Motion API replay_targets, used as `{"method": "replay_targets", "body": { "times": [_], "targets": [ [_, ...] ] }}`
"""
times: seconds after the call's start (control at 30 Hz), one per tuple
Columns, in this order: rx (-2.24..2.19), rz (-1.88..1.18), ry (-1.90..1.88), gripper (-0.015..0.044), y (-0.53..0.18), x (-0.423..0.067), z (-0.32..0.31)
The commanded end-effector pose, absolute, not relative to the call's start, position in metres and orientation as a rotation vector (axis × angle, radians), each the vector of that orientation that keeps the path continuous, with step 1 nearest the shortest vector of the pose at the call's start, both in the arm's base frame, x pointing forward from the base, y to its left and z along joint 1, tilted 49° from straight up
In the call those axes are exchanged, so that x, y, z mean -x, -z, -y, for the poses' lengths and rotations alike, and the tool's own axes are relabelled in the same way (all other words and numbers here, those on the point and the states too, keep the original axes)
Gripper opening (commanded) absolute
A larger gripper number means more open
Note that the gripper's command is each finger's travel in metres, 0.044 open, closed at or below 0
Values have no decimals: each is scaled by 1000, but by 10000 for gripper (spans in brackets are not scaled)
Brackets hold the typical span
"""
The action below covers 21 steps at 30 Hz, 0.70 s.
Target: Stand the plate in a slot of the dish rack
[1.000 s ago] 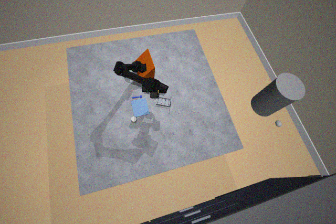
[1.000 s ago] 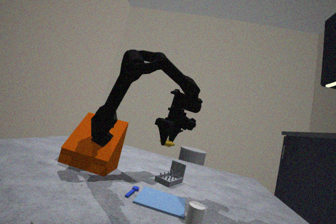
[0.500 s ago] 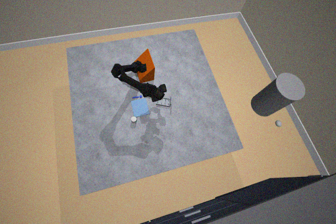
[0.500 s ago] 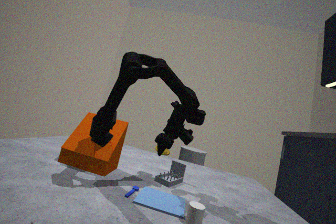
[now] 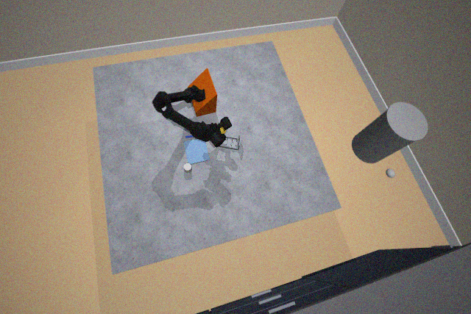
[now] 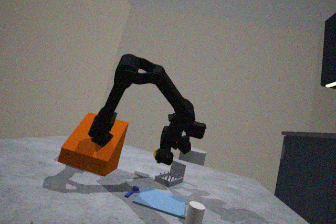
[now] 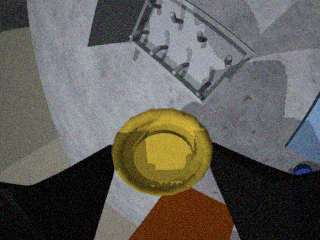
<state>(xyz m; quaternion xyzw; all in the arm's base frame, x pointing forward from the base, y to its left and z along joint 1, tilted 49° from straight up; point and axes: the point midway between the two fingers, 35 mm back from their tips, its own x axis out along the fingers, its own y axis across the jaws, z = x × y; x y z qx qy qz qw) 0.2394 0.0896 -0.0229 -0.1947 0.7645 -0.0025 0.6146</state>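
My gripper (image 7: 162, 150) (image 6: 163, 156) (image 5: 221, 131) is shut on the yellow plate (image 7: 162, 152) (image 6: 155, 153) (image 5: 221, 129) and holds it in the air. The plate fills the middle of the wrist view, face toward the camera. The grey dish rack (image 7: 190, 42) (image 6: 170, 177) (image 5: 232, 143) with its upright pegs stands on the floor just below and beyond the plate. In the exterior view the plate hangs a little above and to the left of the rack.
The arm stands on an orange block (image 5: 203, 92) (image 6: 92, 143). A light blue flat board (image 5: 196, 151) (image 6: 161, 201), a small blue tool (image 6: 132, 190) and a white cylinder (image 5: 187, 167) (image 6: 195, 212) lie near the rack. A grey cylinder (image 6: 193, 157) stands behind it.
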Motion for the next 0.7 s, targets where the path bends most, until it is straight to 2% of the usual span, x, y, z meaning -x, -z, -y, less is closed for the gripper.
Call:
{"method": "replay_targets", "body": {
  "times": [0.0, 0.67],
  "targets": [
    [435, -1770, -123, 0, 30, -239, -86],
    [433, -1587, -678, 0, 50, -246, -72]
  ]
}}
